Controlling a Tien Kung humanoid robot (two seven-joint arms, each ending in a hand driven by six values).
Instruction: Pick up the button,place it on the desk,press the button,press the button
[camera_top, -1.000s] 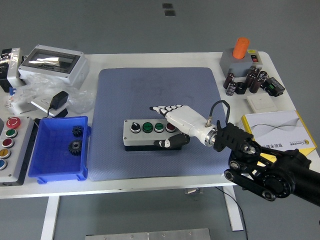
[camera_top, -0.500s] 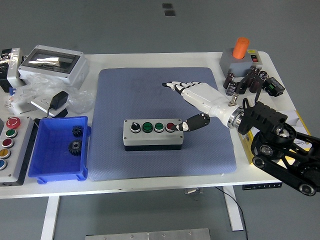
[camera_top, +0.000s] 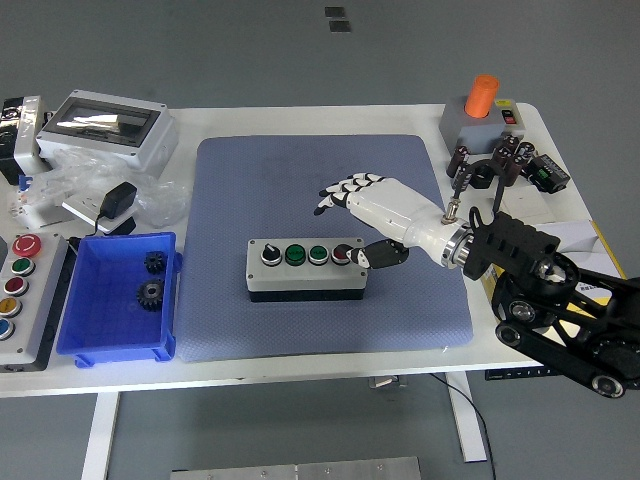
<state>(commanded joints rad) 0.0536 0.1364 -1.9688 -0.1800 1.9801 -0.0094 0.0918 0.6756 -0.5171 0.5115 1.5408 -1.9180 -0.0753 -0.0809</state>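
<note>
- White table (camera_top: 300, 365), blue mat (camera_top: 300, 180) at frame centre; button box (camera_top: 306, 268) lies on mat, centre.
- Right hand (camera_top: 375, 210) fingers spread, thumb at box's right end near red button (camera_top: 342, 254).
- Risk: thumb off-centre, pushing the box sideways instead of pressing.
- Left arm unseen.

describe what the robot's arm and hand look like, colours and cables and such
Only the right arm shows. The right hand has a white shell, black-and-white banded fingers and a black thumb. A silver wrist ring joins it to a chunky black arm with round joints; a thin black cable loops above the wrist.
</note>
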